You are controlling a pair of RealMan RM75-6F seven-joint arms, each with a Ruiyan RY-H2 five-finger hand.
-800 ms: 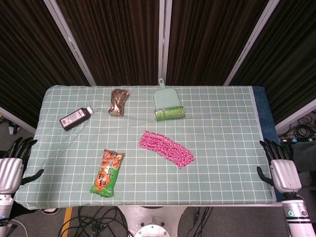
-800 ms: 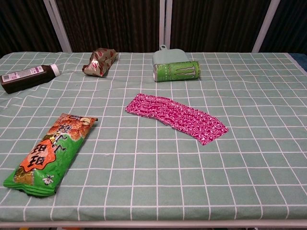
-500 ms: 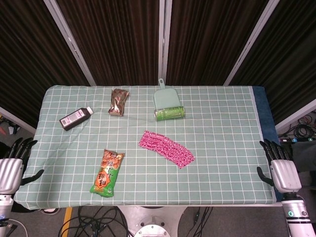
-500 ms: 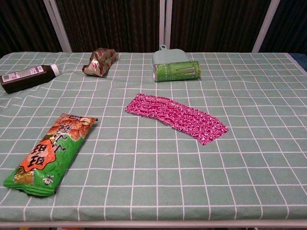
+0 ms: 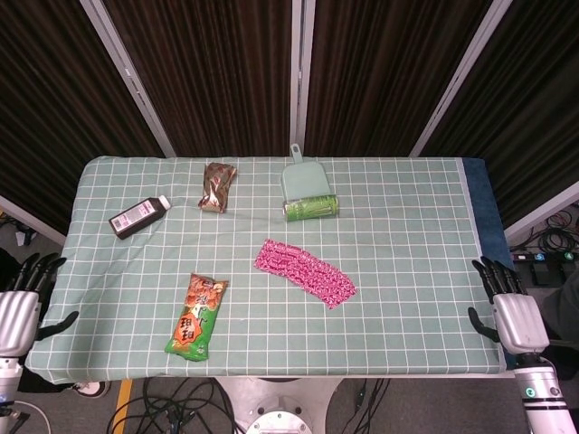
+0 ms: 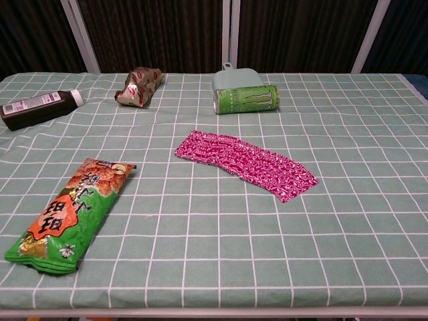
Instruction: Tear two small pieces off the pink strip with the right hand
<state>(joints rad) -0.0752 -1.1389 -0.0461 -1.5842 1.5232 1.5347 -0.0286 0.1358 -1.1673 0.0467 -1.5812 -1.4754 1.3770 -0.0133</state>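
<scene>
The pink strip (image 5: pixel 304 272) (image 6: pixel 245 162) lies flat and whole near the middle of the green checked table, running diagonally from upper left to lower right. My right hand (image 5: pixel 511 309) hangs beside the table's right front corner, fingers apart and holding nothing, far from the strip. At the left front corner my left hand (image 5: pixel 23 306) is also off the table edge, fingers spread and empty. Neither hand shows in the chest view.
A green snack bag (image 5: pixel 197 317) (image 6: pixel 69 213) lies front left. A dark bottle (image 5: pixel 139 216) (image 6: pixel 38 109) is at the far left, a crumpled brown wrapper (image 5: pixel 217 186) (image 6: pixel 138 86) behind, a green can (image 5: pixel 310 207) (image 6: pixel 246 99) against a pale dustpan (image 5: pixel 303 178) at the back centre.
Both hands have stayed at about the same height beside the table. Nothing on the table has moved.
</scene>
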